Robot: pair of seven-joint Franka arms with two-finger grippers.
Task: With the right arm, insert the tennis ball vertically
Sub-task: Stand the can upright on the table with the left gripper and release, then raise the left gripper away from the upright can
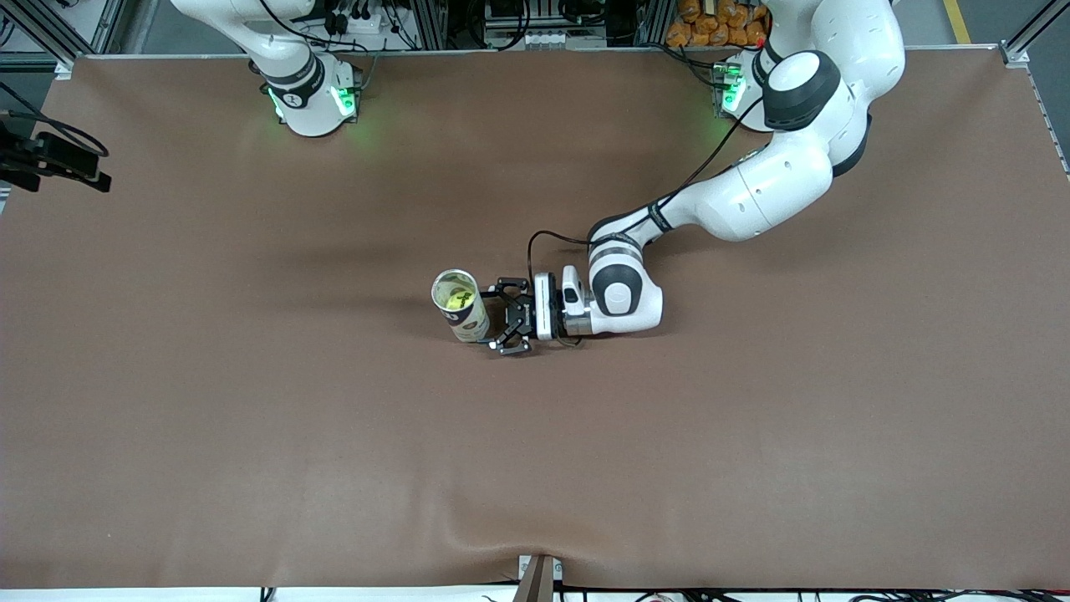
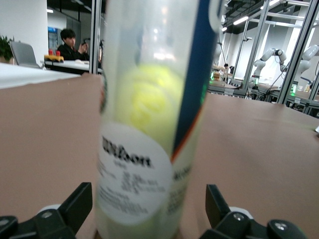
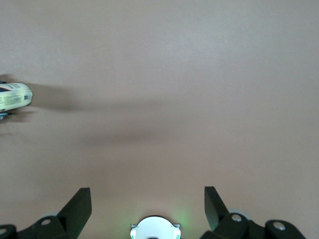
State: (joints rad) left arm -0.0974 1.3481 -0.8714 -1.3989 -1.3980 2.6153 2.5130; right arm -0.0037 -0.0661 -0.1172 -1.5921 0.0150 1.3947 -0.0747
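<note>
Tennis ball (image 1: 458, 298) sits inside the upright can (image 1: 462, 308) mid-table (image 1: 251, 401). Left end effector (image 1: 495, 318) spreads wide, straddling the can's base. Right end effector (image 3: 148, 205) gapes empty, high over bare table.

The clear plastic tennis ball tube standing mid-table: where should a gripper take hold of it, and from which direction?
Grip the clear plastic tennis ball tube on its round side wall, low down at the white label, coming in level from the left arm's end of the table. It stands upright with its open mouth up and a yellow tennis ball inside, so the top is best left free. The open left gripper already flanks it.
</note>
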